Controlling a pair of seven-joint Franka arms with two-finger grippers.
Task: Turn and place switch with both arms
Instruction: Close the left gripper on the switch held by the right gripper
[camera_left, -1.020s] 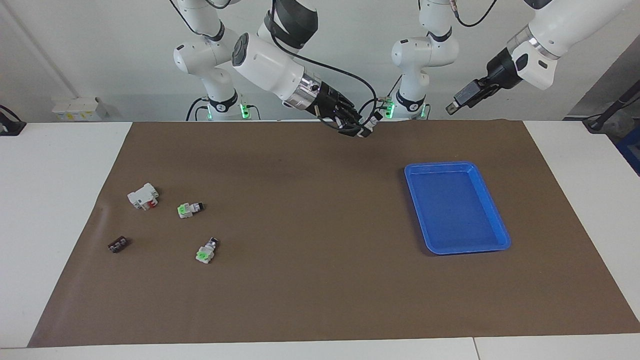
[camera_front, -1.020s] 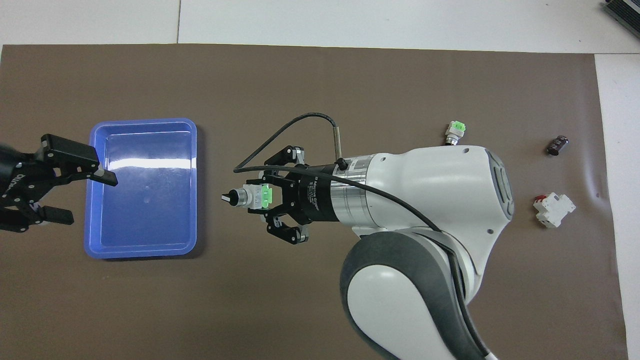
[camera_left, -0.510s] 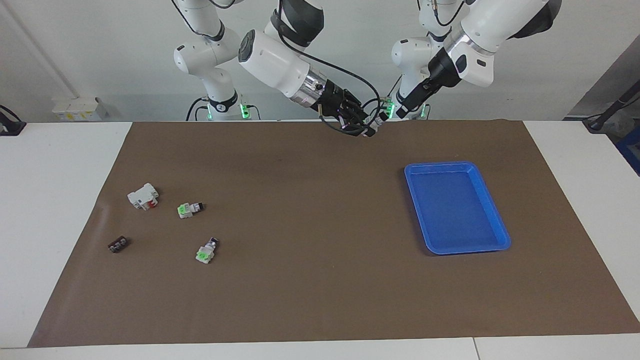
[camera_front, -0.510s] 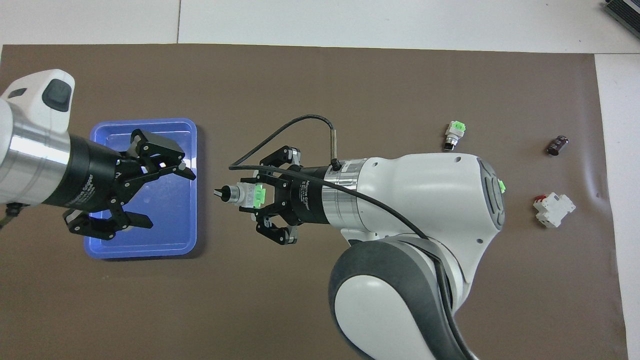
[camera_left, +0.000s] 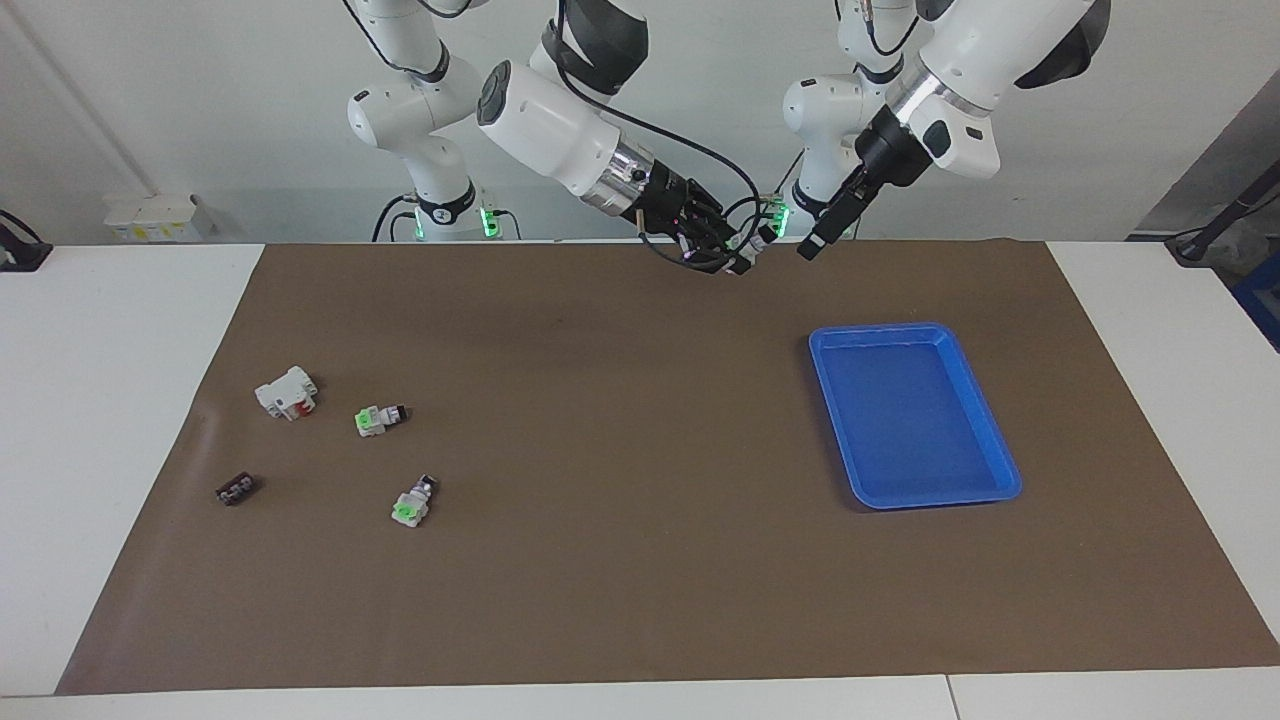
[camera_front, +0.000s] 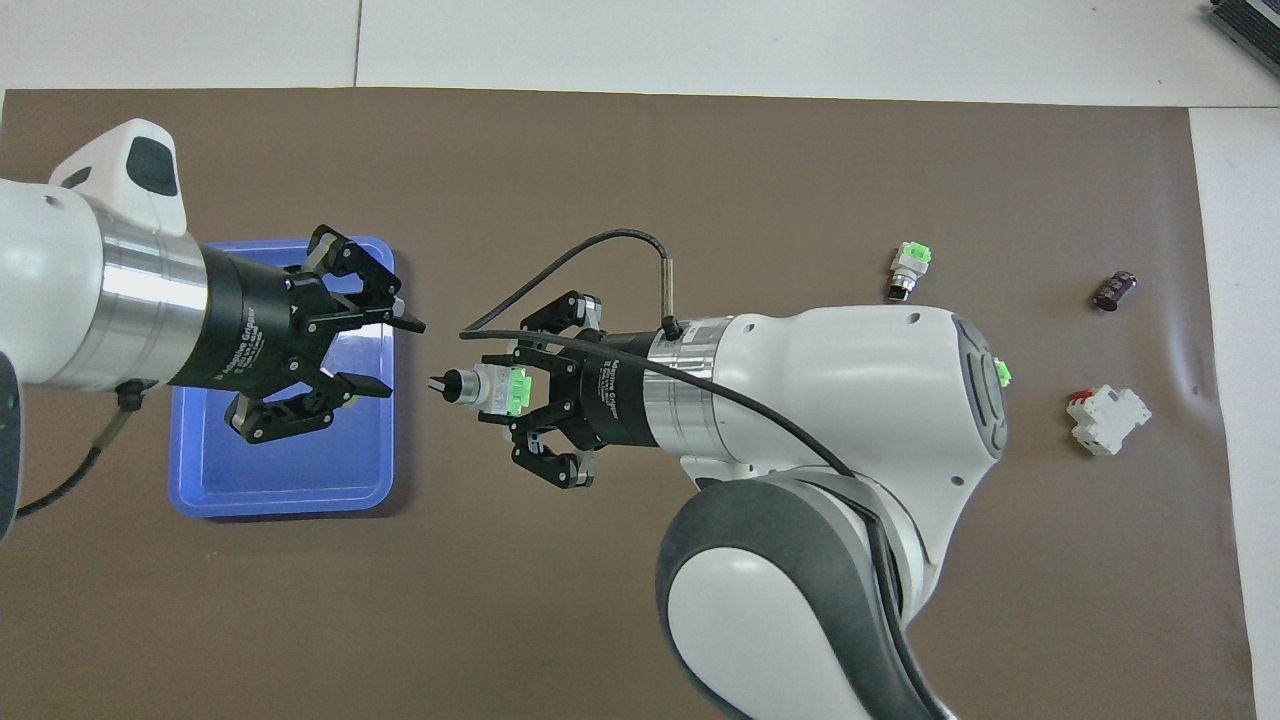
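The right end effector (camera_front: 497, 388), raised over the middle of the brown mat (camera_left: 620, 560) toward the robots' edge of the surface (camera_left: 130, 420), is clamped on a switch (camera_front: 490, 388) whose green face sits between the fingers and whose black knob points toward the left arm. The left end effector (camera_front: 400, 355) hangs in the air facing that knob, its two fingertips apart with a clear gap between them and nothing in them; it is close to the knob but not touching it, and in the overhead view it covers the edge of the blue tray (camera_left: 985, 430). The tray lies flat on the mat toward the left arm's end of the surface. Toward the right arm's end, two more switches lie on the mat: one (camera_left: 380, 417) just beside a larger white block with a red part (camera_left: 287, 393), the other (camera_left: 413, 503) nearer the edge farthest from the robots. A small black piece (camera_left: 236, 489) lies near that end of the mat, closest to the mat's own edge.
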